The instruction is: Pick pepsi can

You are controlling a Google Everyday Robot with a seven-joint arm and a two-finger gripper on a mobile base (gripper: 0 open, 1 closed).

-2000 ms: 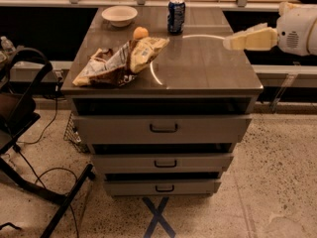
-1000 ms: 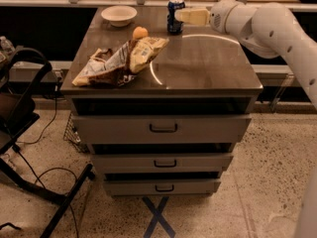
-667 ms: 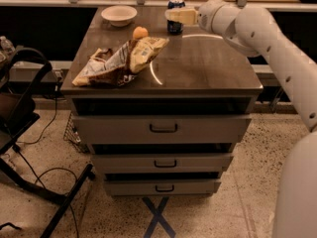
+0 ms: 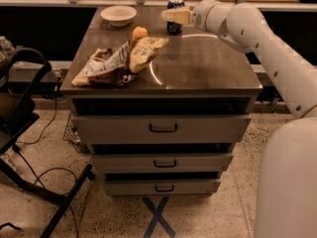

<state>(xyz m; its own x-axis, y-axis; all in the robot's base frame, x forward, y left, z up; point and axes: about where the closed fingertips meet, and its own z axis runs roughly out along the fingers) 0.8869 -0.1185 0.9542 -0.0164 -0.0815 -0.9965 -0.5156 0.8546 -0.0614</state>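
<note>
The pepsi can (image 4: 174,4) is a dark-blue can with a silver top. It stands upright at the back of the brown cabinet top (image 4: 208,63), right of centre. My gripper (image 4: 172,16) reaches in from the right on the white arm (image 4: 257,33) and sits at the can's mid-height. It covers the can's middle, so only the top and the bottom (image 4: 173,29) show. The can still stands on the surface.
A white bowl (image 4: 118,15) sits at the back left. An orange (image 4: 139,32) and two crumpled chip bags (image 4: 106,66) (image 4: 147,51) lie left of centre. Three drawers (image 4: 163,128) are below. A black chair frame and cables (image 4: 20,108) are on the floor at left.
My arm has swung in from the right and the gripper has moved left to the can, now overlapping its middle. The can, bowl, orange and bags have not moved.
</note>
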